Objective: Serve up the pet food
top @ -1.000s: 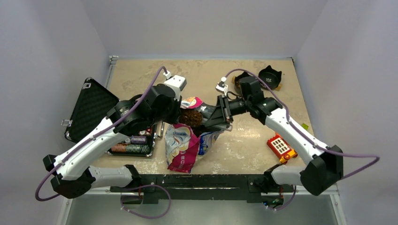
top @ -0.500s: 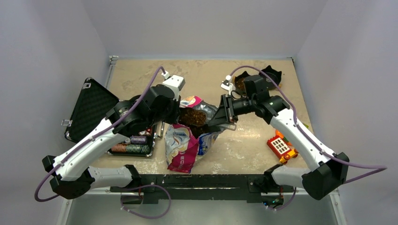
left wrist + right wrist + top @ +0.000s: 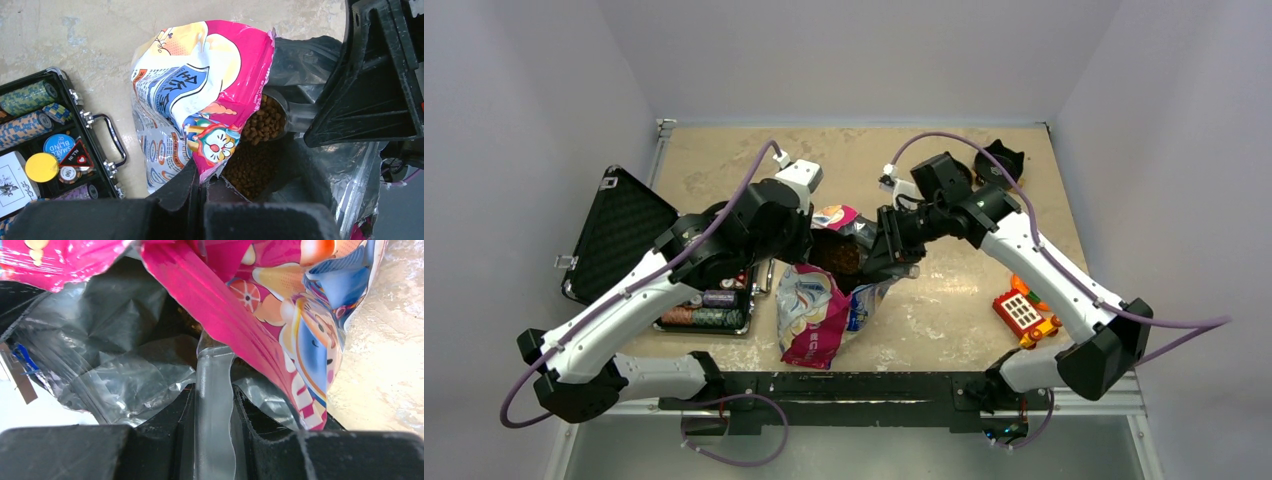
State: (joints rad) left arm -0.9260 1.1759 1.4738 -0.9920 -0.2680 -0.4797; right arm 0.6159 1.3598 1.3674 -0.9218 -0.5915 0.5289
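While the one foil bag [image 3: 200, 85] lies open on the bench [image 3: 984, 300] between the two arms, the left gripper [image 3: 200, 180] is fully closed, pinching the torn edge of its mouth and holding that flap up. The right gripper [image 3: 214, 395] is partly closed around the handle of a single clear scoop [image 3: 292, 116], whose cup sits inside the bag's mouth, full of brown kibble [image 3: 250, 170]; more kibble fills the bag below it. To the left, one open black case [image 3: 619, 230] holds poker chips [image 3: 25, 97]. Two black bowls show at the far right, and one red-and-yellow toy [image 3: 1022, 312] lies near the right arm.
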